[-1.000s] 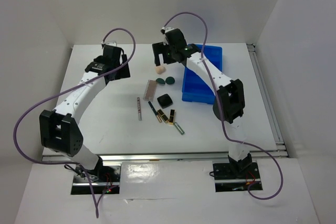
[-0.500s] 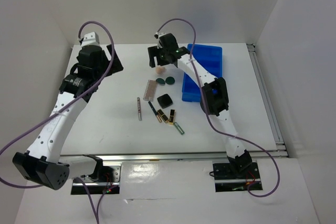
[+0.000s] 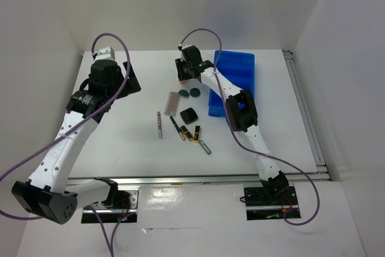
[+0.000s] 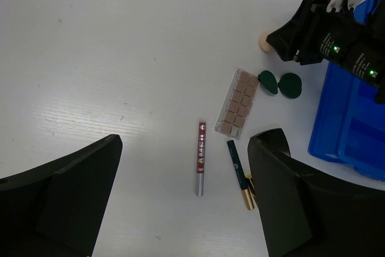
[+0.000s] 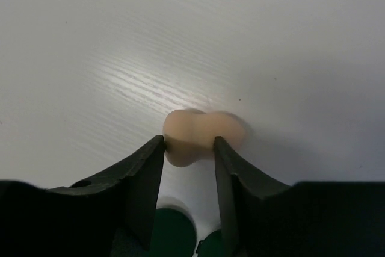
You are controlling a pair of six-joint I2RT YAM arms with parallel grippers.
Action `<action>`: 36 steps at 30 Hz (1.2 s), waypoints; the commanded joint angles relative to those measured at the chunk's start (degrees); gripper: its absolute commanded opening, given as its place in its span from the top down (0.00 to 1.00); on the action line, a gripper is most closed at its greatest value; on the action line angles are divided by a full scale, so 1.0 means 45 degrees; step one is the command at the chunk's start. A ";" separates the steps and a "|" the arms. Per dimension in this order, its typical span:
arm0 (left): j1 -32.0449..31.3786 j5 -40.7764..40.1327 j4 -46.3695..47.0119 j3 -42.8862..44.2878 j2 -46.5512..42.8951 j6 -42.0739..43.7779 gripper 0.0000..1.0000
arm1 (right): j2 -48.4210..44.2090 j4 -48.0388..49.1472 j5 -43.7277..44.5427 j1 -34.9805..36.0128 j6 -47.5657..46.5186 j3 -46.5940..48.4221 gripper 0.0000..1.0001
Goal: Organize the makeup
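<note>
Right tool point(image 5: 188, 146) is down at the bench point(image 3: 120, 130), its two fingers closing around the narrow end of the peach sponge point(image 5: 204, 129). The sponge lies on the far middle of the bench. Left tool point(image 4: 191, 141) hangs above the left of the bench, fingers spread wide with nothing between them.

Largest of the things, the blue bin point(image 3: 242, 67) stands at the far right, with the right arm point(image 3: 216, 83) reaching across its left edge. Left of the bin lies the tan palette point(image 3: 172, 102), and the black square compact point(image 3: 189, 115) sits just to the palette's near right. Two slim pencils point(image 3: 159, 124) lie nearer the arms, apart from each other. The black-gold lipsticks point(image 3: 194, 132) rest side by side beside them, and the green tube point(image 3: 206, 147) is nearest of all. Two dark green pads point(image 3: 189, 92) lie together between the palette and the bin, just near of the sponge.
</note>
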 commanded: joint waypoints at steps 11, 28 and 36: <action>0.0013 0.0365 0.0041 -0.0153 -0.0319 -0.0015 0.00 | -0.2013 0.1638 0.0076 0.0057 -0.0042 -0.0671 1.00; 0.0013 0.0931 0.0160 -0.0153 0.0324 -0.0269 0.00 | -0.4886 0.1406 0.0583 -0.1366 0.0406 -0.1823 1.00; -0.0103 0.0912 -0.0094 0.0140 0.1750 -0.0718 0.00 | -0.5085 0.0585 0.0583 -0.3788 0.1423 -0.2372 1.00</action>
